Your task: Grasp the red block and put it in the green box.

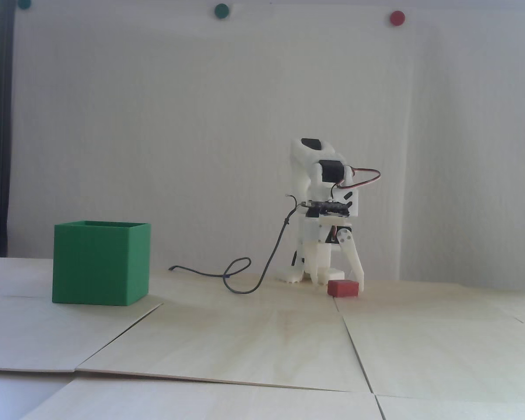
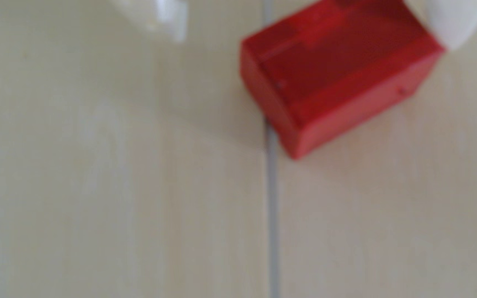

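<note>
The red block (image 1: 343, 288) lies on the light wooden table, right of centre in the fixed view. My white gripper (image 1: 339, 285) reaches down over it, open, with one fingertip on each side of the block. In the blurred wrist view the block (image 2: 337, 77) fills the upper right. One white fingertip (image 2: 458, 25) sits at the block's top right corner, touching or almost touching it. The other fingertip (image 2: 171, 20) stands well apart to the left. The green box (image 1: 100, 262) stands open-topped on the table far to the left in the fixed view.
A black cable (image 1: 245, 271) loops across the table between the arm and the green box. The table (image 1: 262, 341) is made of wooden panels with seams. Round green and red dots (image 1: 396, 18) sit high on the white wall.
</note>
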You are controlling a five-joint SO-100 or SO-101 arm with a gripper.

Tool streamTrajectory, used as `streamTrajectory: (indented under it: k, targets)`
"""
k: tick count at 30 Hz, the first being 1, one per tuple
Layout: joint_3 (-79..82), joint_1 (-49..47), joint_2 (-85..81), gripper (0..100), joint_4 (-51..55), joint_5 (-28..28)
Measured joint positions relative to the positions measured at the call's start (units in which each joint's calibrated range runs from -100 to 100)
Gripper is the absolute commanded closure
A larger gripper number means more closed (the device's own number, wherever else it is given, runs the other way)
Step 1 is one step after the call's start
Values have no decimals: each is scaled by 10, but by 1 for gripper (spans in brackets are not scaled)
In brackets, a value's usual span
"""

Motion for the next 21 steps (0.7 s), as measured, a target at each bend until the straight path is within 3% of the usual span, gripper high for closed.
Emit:
streamTrajectory:
  k: [19, 21]
  targets:
    - [0, 6, 0, 71, -42, 22]
    - [1, 6, 0, 76, -42, 22]
